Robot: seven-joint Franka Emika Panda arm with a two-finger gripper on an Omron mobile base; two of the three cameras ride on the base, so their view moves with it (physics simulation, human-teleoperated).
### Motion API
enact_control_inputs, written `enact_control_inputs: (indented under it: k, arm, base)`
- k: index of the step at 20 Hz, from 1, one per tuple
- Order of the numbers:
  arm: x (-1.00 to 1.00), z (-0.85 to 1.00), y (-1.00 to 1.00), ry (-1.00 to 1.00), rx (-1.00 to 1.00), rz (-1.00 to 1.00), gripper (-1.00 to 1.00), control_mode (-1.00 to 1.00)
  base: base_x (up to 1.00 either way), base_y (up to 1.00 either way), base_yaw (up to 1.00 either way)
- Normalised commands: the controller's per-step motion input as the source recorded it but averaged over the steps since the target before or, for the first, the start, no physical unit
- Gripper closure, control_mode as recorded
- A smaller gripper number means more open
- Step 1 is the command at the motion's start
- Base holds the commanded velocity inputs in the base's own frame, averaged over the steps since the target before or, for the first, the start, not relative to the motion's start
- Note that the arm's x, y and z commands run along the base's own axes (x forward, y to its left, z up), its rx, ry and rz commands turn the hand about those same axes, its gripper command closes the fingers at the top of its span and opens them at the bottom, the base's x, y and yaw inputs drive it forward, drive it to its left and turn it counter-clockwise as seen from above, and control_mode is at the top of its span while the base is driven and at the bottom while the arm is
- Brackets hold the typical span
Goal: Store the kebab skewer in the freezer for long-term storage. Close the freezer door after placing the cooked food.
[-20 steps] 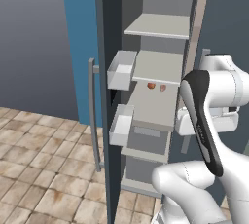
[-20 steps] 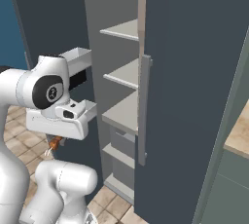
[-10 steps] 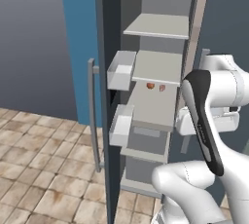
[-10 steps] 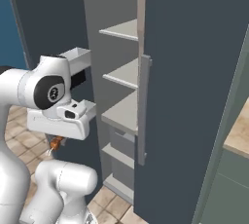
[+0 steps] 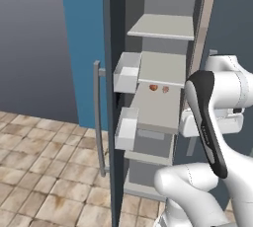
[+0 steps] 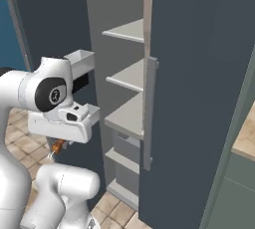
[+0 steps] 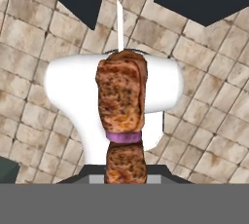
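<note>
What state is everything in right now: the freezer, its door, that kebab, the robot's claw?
Freezer: open, shelves bare except two small reddish bits on one shelf.
Freezer door: swung open.
Kebab: held in the gripper, not yet inside.
Gripper: shut on the kebab, low beside the freezer.

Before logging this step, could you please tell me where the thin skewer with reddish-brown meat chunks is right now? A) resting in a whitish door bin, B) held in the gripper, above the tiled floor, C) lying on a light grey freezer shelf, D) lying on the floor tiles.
B: in the hand view the thin skewer with reddish-brown meat chunks juts from the gripper with beige floor tiles behind it.
</note>
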Motion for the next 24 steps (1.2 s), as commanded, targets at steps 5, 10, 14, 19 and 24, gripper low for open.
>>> enact_control_inputs:
  k: [5,10,14,19,24]
  arm:
    - [0.00,0.00,0.00,0.00,0.00,0.00,1.00,1.00]
    - [0.00,0.00,0.00,0.00,0.00,0.00,1.00,1.00]
    - [0.00,0.00,0.00,0.00,0.00,0.00,1.00,1.00]
    - [0.00,0.00,0.00,0.00,0.00,0.00,1.00,1.00]
    - [0.00,0.00,0.00,0.00,0.00,0.00,1.00,1.00]
  base:
    - [0.38,0.08,0.00]
    - [0.52,0.00,-0.02]
    - [0.59,0.00,-0.04]
    - [0.46,0.00,-0.02]
    - [0.46,0.04,-0.02]
